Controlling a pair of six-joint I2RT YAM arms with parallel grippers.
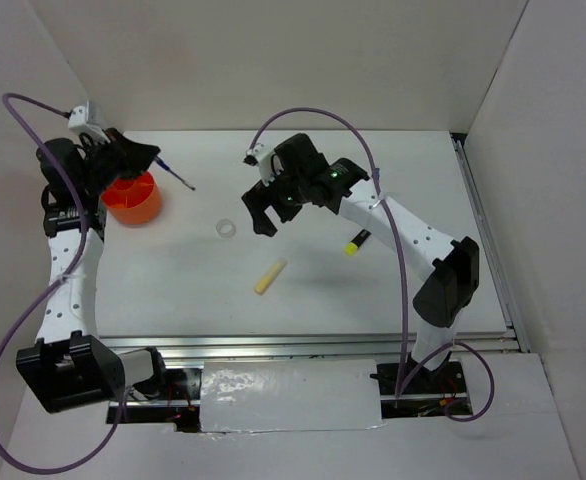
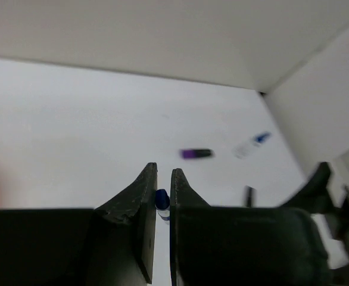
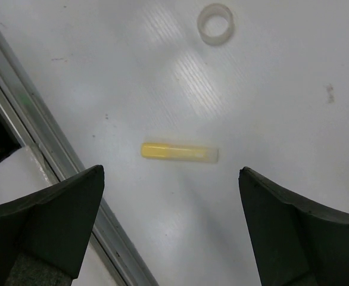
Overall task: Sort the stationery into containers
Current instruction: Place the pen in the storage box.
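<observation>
The left jaws are drawn in to a narrow slit and pinch the thin blue pen point(image 2: 161, 199). From the wrist, a bit of blue shows in the gap between the two dark fingers point(image 2: 140, 202). From above, the pen point(image 1: 178, 178) sticks out of the jaws at a slant to their right, its tip over bare table point(image 1: 303, 310). Just under the jaws, on their near side, stands the small round orange-red cup point(image 1: 135, 203), its far rim partly covered by the wrist. Well ahead of these jaws, the purple marker point(image 2: 196, 154) lies on the table. A little to its right is the tiny clear blue-capped bottle point(image 2: 251, 145). Both are blurred.

The right jaws stand wide apart above the table, one finger point(image 3: 55, 208) at each lower corner of the wrist view. The pale yellow stick point(image 3: 179, 151) lies flat in the open span between them, just ahead of the tips and touching neither. Farther ahead lies the white tape ring point(image 3: 215, 24), apart from the stick. From above, the ring point(image 1: 226, 228) is just to the left of these jaws and the stick point(image 1: 269, 277) is nearer the table's front edge. Behind the jaws, on the near side of the forearm, the black-yellow highlighter point(image 1: 358, 241) lies on the table. A metal rail point(image 3: 43, 137) runs along the table edge, left of the jaws in the wrist view.
</observation>
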